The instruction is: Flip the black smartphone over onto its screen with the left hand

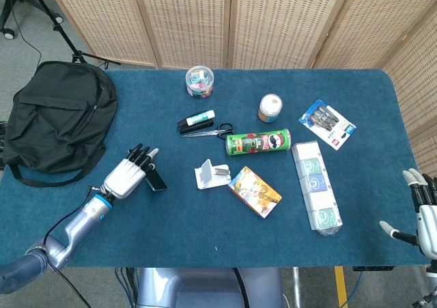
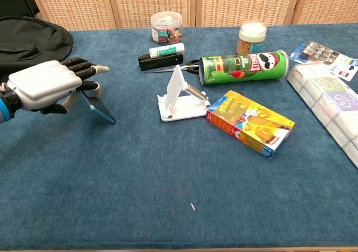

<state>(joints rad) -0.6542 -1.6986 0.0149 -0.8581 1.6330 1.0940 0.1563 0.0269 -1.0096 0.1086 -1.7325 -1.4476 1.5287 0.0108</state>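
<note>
The black smartphone (image 2: 100,107) stands tilted up on one long edge on the blue cloth, its blue rim showing; in the head view the smartphone (image 1: 158,181) is a dark rectangle. My left hand (image 2: 47,85) holds its raised side, fingers over the top and thumb underneath, at the table's left; from the head camera the left hand (image 1: 127,176) sits just left of the phone. My right hand (image 1: 425,212) hangs off the table's far right edge, fingers apart, holding nothing.
A black backpack (image 1: 58,120) lies behind the left hand. To the phone's right stand a white phone stand (image 2: 180,97), a yellow box (image 2: 250,122), a green Pringles can (image 2: 243,66), a stapler with scissors (image 2: 162,60) and two jars (image 2: 166,26).
</note>
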